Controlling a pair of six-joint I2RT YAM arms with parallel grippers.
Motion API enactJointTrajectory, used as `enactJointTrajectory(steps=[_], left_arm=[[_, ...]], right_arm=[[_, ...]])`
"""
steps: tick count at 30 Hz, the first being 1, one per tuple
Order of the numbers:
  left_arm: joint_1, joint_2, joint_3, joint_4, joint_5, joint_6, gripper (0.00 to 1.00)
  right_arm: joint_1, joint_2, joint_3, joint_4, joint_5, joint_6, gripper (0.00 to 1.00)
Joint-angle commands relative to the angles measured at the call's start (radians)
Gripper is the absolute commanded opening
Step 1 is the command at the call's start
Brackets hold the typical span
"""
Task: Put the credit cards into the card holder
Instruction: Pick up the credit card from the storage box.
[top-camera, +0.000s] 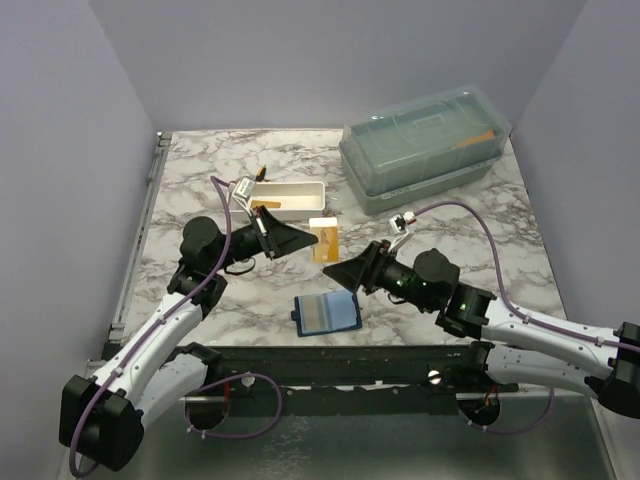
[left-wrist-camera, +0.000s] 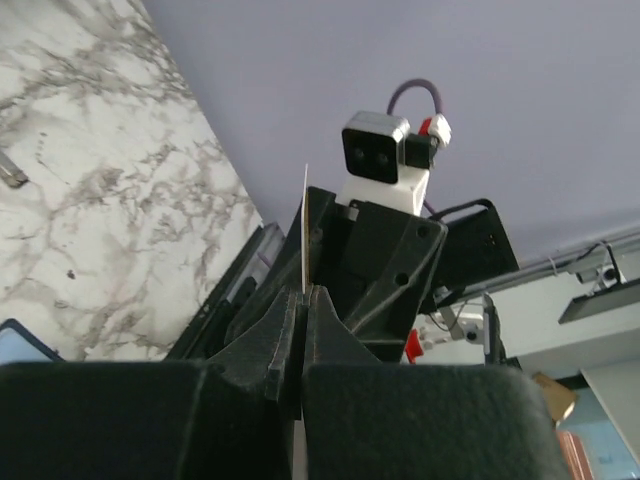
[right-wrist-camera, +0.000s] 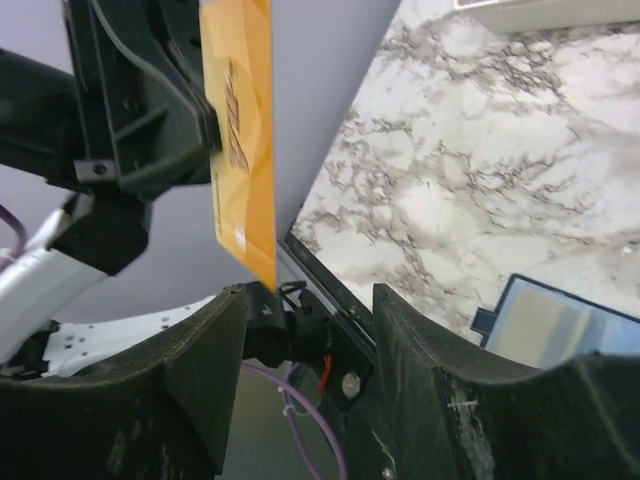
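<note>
The left fingers (left-wrist-camera: 290, 330) are pinched fully shut on one orange credit card (top-camera: 325, 243), gripping it midway along a long edge. It is held up off the table (top-camera: 190, 170). The left wrist view shows it edge-on, as a hairline standing straight out of the closed tips.

The right fingers (right-wrist-camera: 200, 380) are spread wide with nothing between them. They sit just beside the card at about its 4 o'clock in the overhead view, with the card's lower corner hanging above their gap.

The card holder (top-camera: 327, 313) lies open and flat on the table at the card's 6 o'clock, its pale pocket faces up. The white tray (top-camera: 300, 190) at 11 o'clock holds something tan that may be another card, though it is too small to tell.

The card should handle as very light, stiff across its width and slightly springy along its length. Its faces look slick, so a shallow pinch could let it pivot or slide out. A hold on the free long edge or a lower corner, with pads flat on both faces, looks safest and leaves a short edge clear to lead into a pocket.

The holder looks soft and light and will probably skate on the marble unless it is pinned.
</note>
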Motion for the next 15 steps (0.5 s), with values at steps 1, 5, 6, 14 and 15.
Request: enactJointTrajectory(steps=[1,5,6,14,15], left_arm=[[-0.058,-0.015,-0.050,0.144,-0.006,-0.087,0.00],[-0.078,-0.015,-0.059,0.157,-0.017,-0.081,0.00],[-0.080,-0.015,-0.058,0.160,-0.018,-0.085,0.00],[-0.081,-0.014,-0.065,0.185,-0.012,-0.105,0.00],[-0.081,-0.015,-0.067,0.189,-0.013,-0.108,0.00]], right_arm=[[0.000,-0.005,-0.005,0.129,0.054,0.048,0.56],[-0.001,-0.028,-0.040,0.222,0.058,0.067,0.51],[-0.001,-0.034,-0.045,0.223,0.065,0.076,0.50],[-0.001,-0.081,-0.101,0.290,0.084,0.101,0.39],[-0.001,-0.086,-0.106,0.301,0.080,0.102,0.36]])
